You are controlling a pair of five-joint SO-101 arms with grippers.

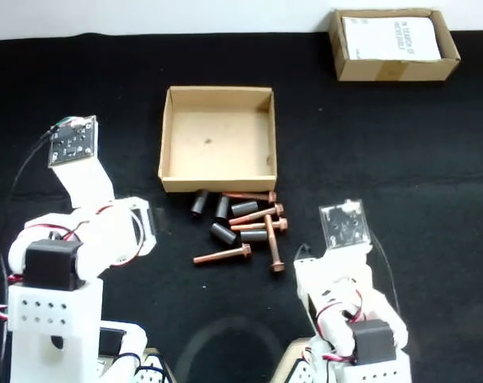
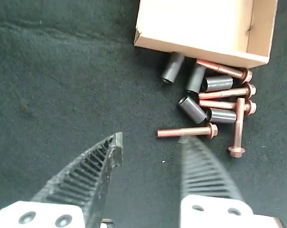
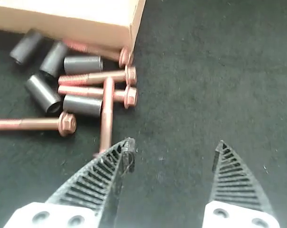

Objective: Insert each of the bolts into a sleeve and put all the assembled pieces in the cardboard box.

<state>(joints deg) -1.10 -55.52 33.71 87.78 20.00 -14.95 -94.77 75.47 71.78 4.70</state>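
Left claw: the left gripper [image 2: 150, 145] hung over the black cloth table [image 1: 417, 159], spread wide and holding nothing.
Right claw: the right gripper [image 3: 175, 145] was likewise wide apart and empty, just beside the pile.
Bolts: five copper-coloured flanged bolts [image 1: 257, 214] lay loose, none sleeved yet.
Sleeves: five dark grey metal sleeves [image 1: 223, 234] were mixed among them.
Box: the open brown cardboard box [image 1: 217, 183] sat empty, touching the pile's far edge.
Doing it well: probably best to take the lone bolt [image 2: 186, 131] first (it lay apart from the others), pinching mid-shank so the threaded end stays free for a sleeve.
Writing: a white printed sheet [image 1: 391, 37] lay in a second cardboard box [image 1: 393, 70]; its print was too small to read.
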